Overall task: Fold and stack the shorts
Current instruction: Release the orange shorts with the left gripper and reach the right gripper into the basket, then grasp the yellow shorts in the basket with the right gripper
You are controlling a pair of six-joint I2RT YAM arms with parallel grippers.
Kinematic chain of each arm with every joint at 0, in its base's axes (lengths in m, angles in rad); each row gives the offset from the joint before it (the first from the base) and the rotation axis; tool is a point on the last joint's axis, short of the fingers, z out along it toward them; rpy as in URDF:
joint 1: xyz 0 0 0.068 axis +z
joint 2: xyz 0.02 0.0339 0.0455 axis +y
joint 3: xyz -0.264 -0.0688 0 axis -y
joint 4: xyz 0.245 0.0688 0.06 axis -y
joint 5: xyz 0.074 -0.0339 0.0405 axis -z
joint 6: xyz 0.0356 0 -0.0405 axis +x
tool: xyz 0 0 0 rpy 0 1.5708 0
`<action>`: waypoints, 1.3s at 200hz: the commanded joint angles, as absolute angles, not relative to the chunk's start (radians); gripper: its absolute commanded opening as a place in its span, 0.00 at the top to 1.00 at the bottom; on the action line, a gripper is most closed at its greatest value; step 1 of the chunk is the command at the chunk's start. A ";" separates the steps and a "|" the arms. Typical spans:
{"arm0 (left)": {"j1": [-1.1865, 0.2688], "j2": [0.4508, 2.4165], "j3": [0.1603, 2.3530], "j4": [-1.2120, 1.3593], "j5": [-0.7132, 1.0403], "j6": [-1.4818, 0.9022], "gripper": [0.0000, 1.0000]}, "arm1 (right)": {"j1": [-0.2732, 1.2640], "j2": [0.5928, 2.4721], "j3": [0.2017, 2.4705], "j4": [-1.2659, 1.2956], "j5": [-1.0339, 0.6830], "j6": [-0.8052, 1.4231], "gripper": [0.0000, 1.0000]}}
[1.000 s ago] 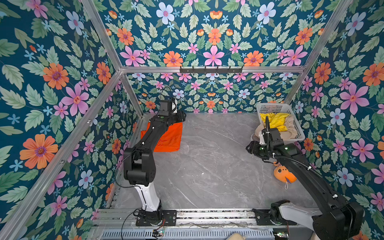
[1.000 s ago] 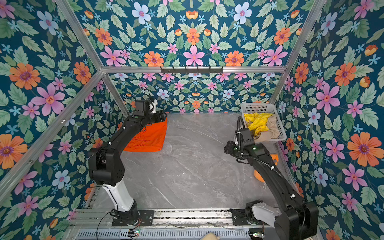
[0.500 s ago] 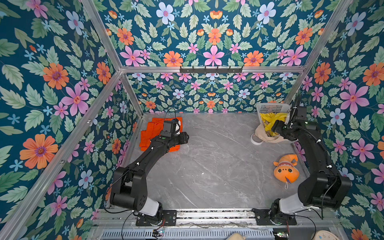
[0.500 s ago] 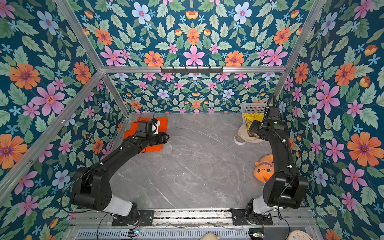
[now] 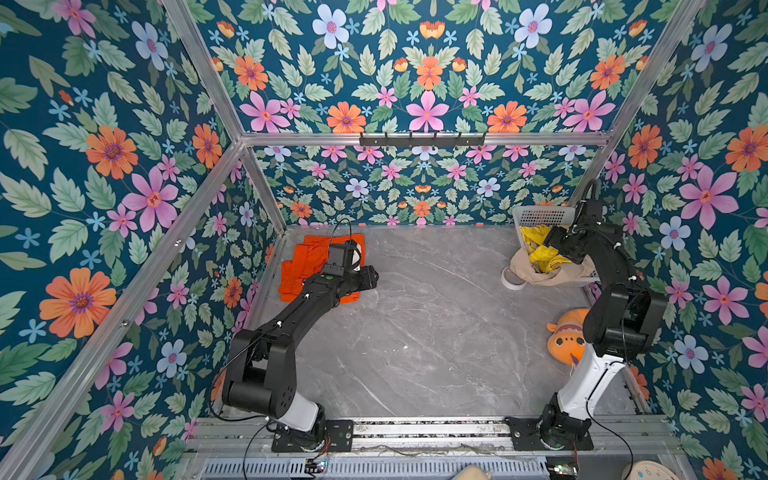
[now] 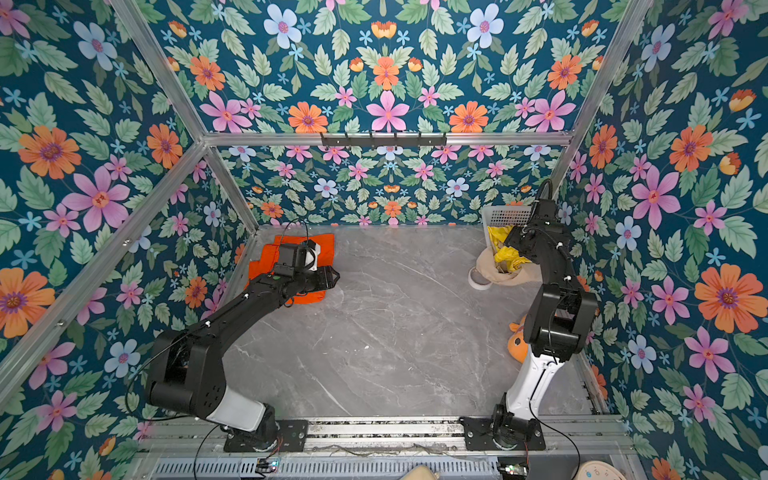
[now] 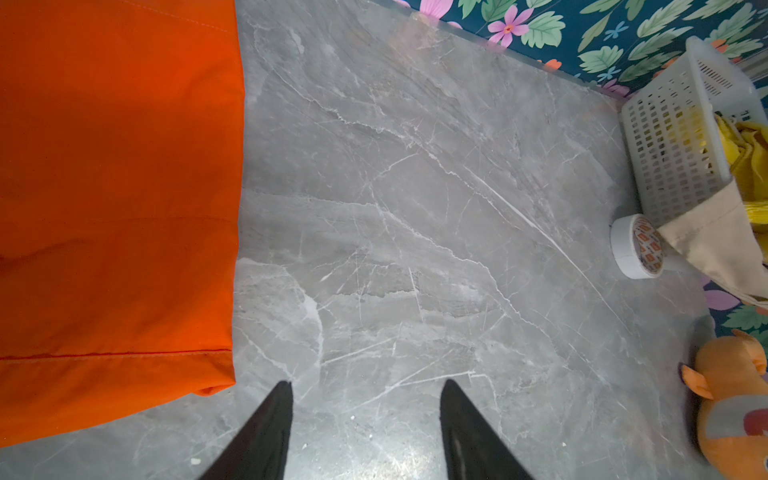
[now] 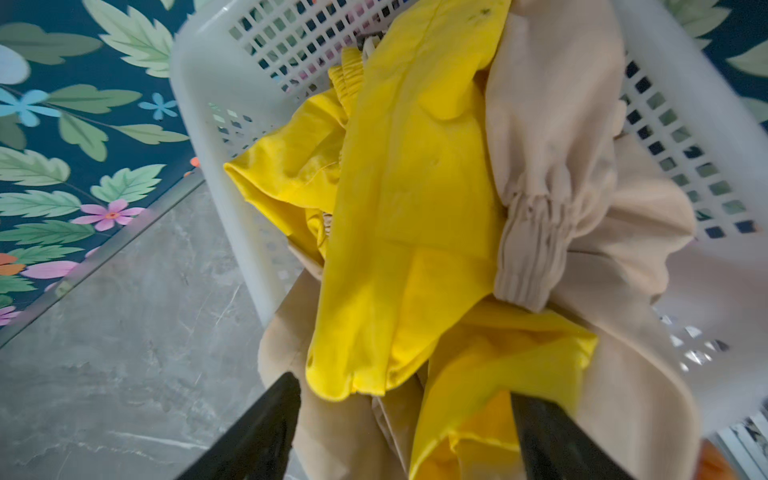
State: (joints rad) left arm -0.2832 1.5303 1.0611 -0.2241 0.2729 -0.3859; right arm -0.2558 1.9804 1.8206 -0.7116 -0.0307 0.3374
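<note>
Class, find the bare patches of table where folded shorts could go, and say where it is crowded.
Free: the wide middle of the table between the orange shorts and the basket, and the near strip by the rail. Crowded: the right edge, with yellow shorts, beige shorts, tape roll and plush fish.

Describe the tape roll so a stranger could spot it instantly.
Find the white mesh basket in the far right corner. Just off its near corner, beside the beige shorts spilling over its rim, sits a small white tape roll. It is the only ring there, with orange print inside its core.
</note>
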 commanded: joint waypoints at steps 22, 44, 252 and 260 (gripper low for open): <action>-0.283 1.558 1.079 -0.211 0.259 -0.389 0.41 | -0.255 2.124 1.929 -0.698 -0.081 0.344 0.23; -0.284 1.566 1.083 -0.210 0.256 -0.397 0.41 | -0.255 2.185 2.009 -0.720 -0.092 0.345 0.49; -0.316 1.466 1.110 -0.141 0.208 -0.443 0.42 | -0.149 1.548 1.685 0.024 0.168 0.140 1.00; -0.317 1.464 1.111 -0.140 0.206 -0.443 0.42 | -0.149 1.577 1.745 -0.026 0.205 0.138 1.00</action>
